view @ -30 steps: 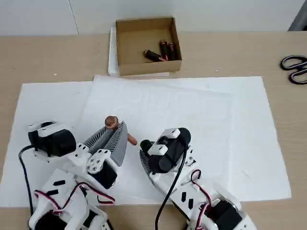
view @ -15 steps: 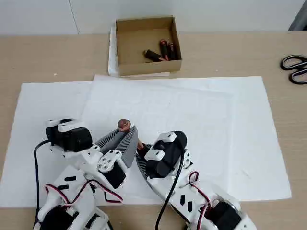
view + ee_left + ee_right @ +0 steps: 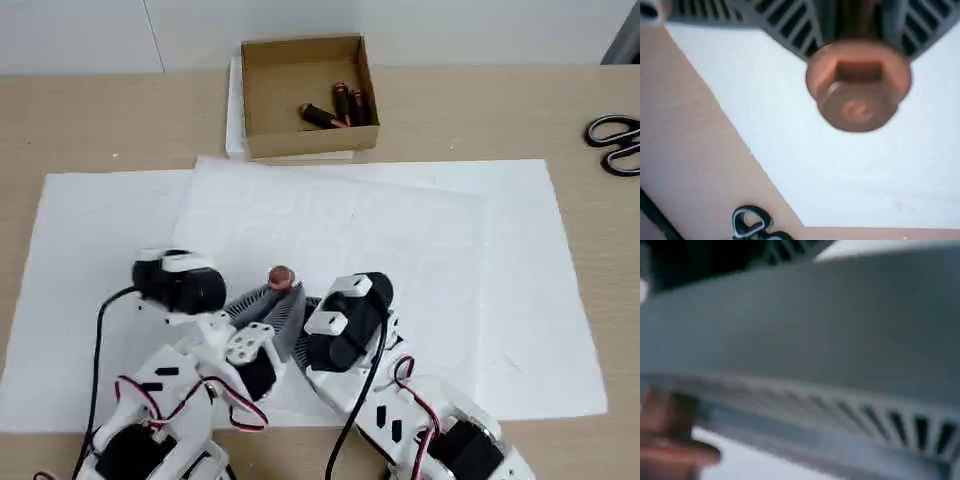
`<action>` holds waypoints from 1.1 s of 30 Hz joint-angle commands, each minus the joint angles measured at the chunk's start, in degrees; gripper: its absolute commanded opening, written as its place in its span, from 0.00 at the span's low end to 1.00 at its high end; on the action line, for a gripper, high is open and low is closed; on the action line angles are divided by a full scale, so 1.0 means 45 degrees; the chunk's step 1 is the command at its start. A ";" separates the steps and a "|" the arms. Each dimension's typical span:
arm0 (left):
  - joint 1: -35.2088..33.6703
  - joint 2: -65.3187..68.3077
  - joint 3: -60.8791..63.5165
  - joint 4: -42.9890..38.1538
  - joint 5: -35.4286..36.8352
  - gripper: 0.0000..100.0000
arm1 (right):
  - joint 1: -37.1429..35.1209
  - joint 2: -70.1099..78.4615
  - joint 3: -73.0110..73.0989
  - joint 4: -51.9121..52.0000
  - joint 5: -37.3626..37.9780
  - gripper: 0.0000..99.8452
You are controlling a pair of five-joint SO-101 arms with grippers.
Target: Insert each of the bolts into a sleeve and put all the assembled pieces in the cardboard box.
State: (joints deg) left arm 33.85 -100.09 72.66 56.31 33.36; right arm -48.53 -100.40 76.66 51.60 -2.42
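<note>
Left gripper (image 3: 279, 291) clamps the copper bolt (image 3: 281, 276) head-up at near centre, just beside right gripper (image 3: 302, 310), whose hold cannot be told.

Cardboard box (image 3: 270, 100) at twelve o'clock on the table (image 3: 100, 110), assembled pieces (image 3: 335, 108) inside it toward its three o'clock wall. Scissors (image 3: 615, 143) out at two o'clock. Paper sheet (image 3: 420, 250) across the centre; above it toward six o'clock, the bolt (image 3: 281, 277) sits clamped in the left gripper (image 3: 277, 292).
</note>
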 commanded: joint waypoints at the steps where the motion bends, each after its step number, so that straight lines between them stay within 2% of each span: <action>1: 0.0234 0.0039 -0.0068 0.0000 -0.0391 0.01 | -0.0127 -0.0147 -0.0137 -0.0400 0.0000 0.00; 8: 0.0234 0.0039 -0.0010 0.0762 -0.0508 0.01 | -0.0107 -0.0147 -0.0156 -0.0459 0.0137 0.00; 12: 0.0234 0.0000 0.0400 0.1328 -0.1211 0.01 | 0.0225 -0.0147 -0.0156 -0.1006 0.0723 0.00; 16: 0.0234 0.0000 0.0459 0.1231 -0.1270 0.01 | 0.0674 -0.0147 -0.0137 -0.1280 0.0723 0.00; 28: 0.0234 -0.0020 0.0479 0.1133 -0.1270 0.01 | 0.0694 -0.0147 -0.0078 -0.1241 0.0723 0.00; 30: 0.0234 -0.0020 0.0479 0.1133 -0.1270 0.04 | 0.0713 -0.0147 -0.0078 -0.1241 0.0703 0.00; 33: 0.0234 0.0020 0.0479 0.1211 -0.1270 0.16 | 0.0713 -0.0107 -0.0059 -0.1221 0.0684 0.00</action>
State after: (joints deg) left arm 34.29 -100.97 73.98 60.53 28.18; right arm -47.12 -99.96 77.45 49.76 0.22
